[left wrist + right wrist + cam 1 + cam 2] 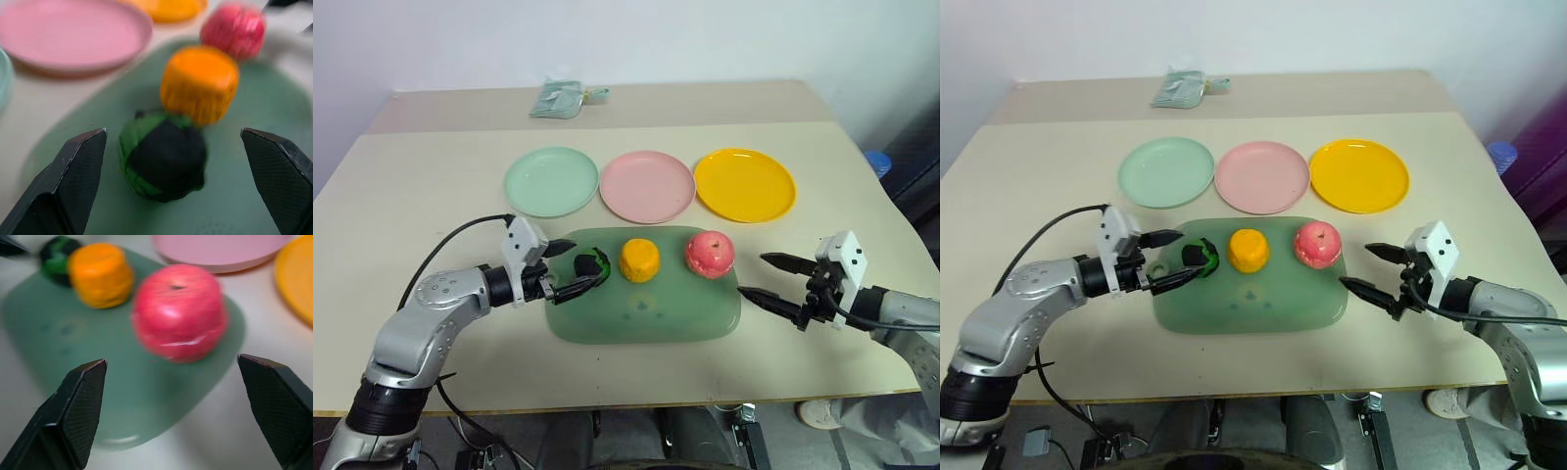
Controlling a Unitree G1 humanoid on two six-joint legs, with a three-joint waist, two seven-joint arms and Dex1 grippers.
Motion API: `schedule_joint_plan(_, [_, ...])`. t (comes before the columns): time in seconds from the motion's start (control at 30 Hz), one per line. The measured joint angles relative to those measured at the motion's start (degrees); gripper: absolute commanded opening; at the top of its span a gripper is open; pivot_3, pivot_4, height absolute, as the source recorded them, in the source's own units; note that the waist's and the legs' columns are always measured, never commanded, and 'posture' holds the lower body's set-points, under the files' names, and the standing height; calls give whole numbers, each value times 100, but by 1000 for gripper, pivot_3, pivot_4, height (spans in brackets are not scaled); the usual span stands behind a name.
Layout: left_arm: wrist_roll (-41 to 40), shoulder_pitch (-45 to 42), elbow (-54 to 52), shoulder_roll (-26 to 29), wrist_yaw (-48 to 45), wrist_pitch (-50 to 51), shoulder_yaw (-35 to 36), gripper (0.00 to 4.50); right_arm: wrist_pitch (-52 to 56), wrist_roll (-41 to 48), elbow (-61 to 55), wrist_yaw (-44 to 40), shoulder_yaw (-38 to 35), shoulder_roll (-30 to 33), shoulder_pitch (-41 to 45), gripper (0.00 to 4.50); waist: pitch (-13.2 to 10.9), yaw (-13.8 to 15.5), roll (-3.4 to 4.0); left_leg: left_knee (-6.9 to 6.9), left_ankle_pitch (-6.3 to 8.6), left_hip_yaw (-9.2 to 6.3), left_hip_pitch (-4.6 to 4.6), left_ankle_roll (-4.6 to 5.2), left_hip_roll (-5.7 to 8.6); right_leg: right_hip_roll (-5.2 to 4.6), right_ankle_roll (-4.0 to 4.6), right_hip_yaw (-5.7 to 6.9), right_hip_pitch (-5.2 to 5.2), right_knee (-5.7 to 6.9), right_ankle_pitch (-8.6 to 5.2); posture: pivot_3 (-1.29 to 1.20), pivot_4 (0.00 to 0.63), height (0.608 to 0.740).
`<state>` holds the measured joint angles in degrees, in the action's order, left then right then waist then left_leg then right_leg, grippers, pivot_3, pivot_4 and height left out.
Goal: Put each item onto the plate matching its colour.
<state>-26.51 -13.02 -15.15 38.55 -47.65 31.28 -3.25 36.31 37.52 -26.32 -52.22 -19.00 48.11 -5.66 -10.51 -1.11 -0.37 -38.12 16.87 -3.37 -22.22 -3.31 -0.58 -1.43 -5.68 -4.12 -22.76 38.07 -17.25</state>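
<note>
I'm seeing the left gripper (570, 267) spread wide around the green-and-black ball (592, 263) at centre frame, on the green tray (646, 311). My left wrist view is showing both fingers clear of the ball. The right gripper (756, 277), lower right, is gaping beside the pink-red apple (709, 254), arm angled inward.

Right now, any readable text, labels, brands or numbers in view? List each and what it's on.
None readable.
The packet at the table's far edge: any print on it is too small to make out.
The green tray has a faint mark at its middle, not legible as text.
The three plates and three toy foods show no lettering.
</note>
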Motion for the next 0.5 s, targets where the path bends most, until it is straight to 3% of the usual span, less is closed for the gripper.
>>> schedule_joint_plan(0.1, [228,-299,390,-96,-171,-165,-267,4500,216,266,-567,93,-16,30,18,4356,-1,24,-2,-2,0,0,-2,0,1,-2,0,1,2,-1,0,0,150,740])
schedule_joint_plan(0.23, [408,-460,771,-237,-247,-351,-340,3321,294,373,-769,339,24,3,137,4500,-2,32,-4,-3,0,0,-4,0,2,-4,-1,2,2,-2,0,0,150,740])
schedule_joint_plan(0.3, [427,-494,822,-279,-258,-427,-320,2241,298,374,-768,418,73,-24,182,4500,-2,32,-4,-3,0,-1,-4,0,1,-5,-1,2,2,-1,0,0,150,740])
schedule_joint_plan(0.5, [36,-793,1287,-561,89,-348,532,2241,196,321,-648,546,198,-141,444,4500,-4,31,-8,-8,0,-7,-5,0,-2,-3,-1,6,0,3,0,0,150,740])
